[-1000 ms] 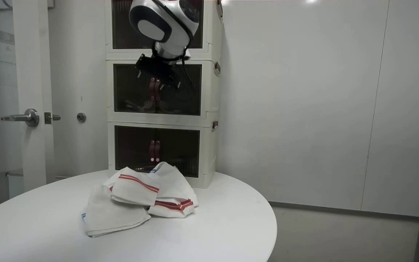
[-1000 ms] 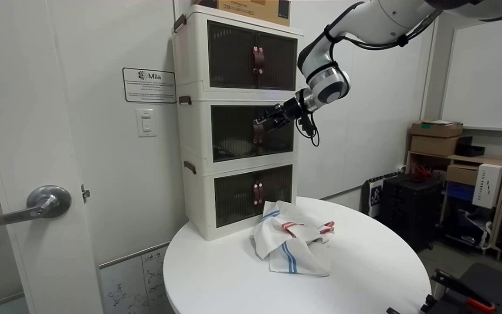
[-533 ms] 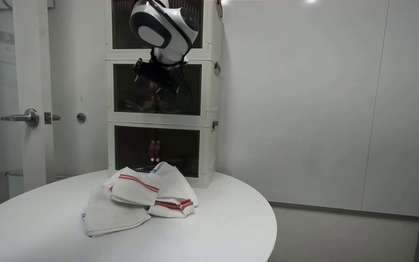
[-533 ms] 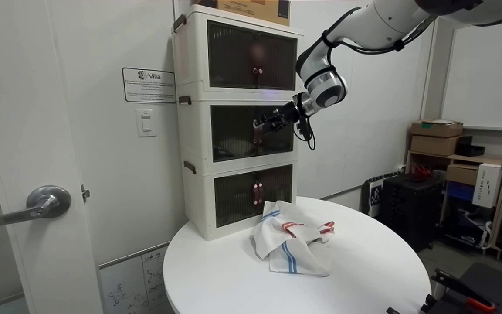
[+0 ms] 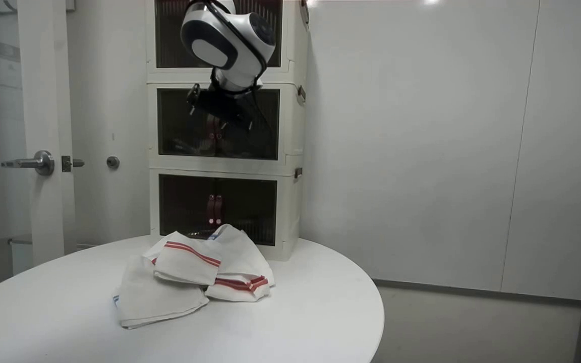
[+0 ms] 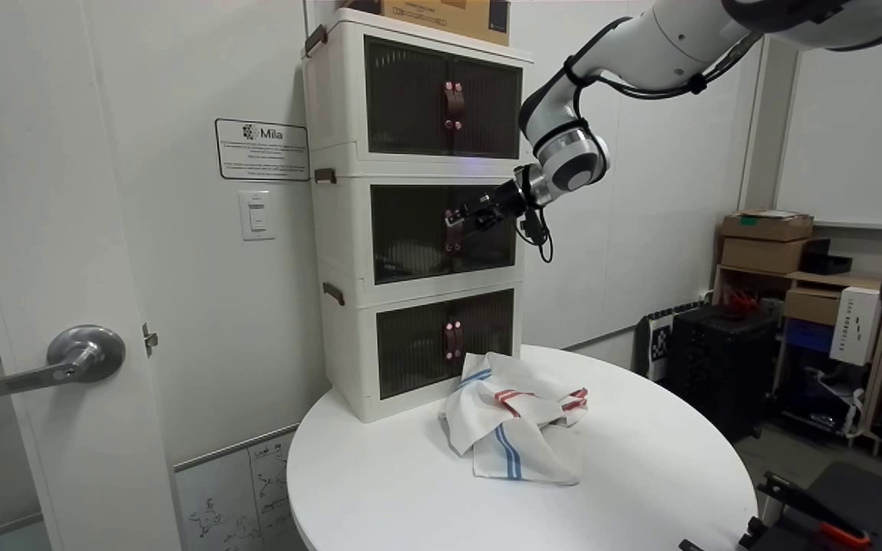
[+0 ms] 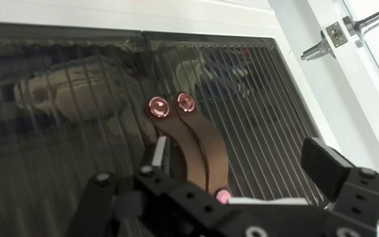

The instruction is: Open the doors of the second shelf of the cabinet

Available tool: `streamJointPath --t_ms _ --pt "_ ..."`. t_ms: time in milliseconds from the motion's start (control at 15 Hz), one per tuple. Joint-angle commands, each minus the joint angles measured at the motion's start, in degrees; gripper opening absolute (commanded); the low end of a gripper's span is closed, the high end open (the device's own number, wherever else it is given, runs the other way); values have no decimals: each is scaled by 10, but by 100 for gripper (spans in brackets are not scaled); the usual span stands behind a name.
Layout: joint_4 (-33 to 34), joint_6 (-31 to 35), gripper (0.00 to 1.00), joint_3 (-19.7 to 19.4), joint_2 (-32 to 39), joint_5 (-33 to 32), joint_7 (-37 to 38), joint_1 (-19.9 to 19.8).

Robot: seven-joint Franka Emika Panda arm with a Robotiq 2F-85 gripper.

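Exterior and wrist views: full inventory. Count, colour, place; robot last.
Cabinet: one, white-framed, on table
Doors: two, smoked grey, shut, on second shelf
Other cabinet doors: four, smoked grey, top and bottom
Strap handles: six, brown, two per compartment
Table: one, white, beneath cabinet
Cloth: count unclear, white with red/blue stripes, on table
Cardboard box: one, brown, atop cabinet
Room door: one, white, left in both exterior views
Sign: one, white, beside cabinet
Light switch: one, white, below sign
Equipment case: one, black, right in an exterior view
Shelved boxes: several, mostly brown, near case
Arm: one, white and black, top of both exterior views
Gripper: one, black, open, in front of second shelf
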Motion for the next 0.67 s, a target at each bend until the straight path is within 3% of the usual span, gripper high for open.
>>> streamJointPath --t_ms 0,400,467,600 --pt "19 22 100 -3 14 38 -32 7" --pt "19 5 100 -3 15 69 -44 5" --pt "20 1 75 -2 15 75 -44 4" --pt "19 -1 66 -5 15 81 -44 5"
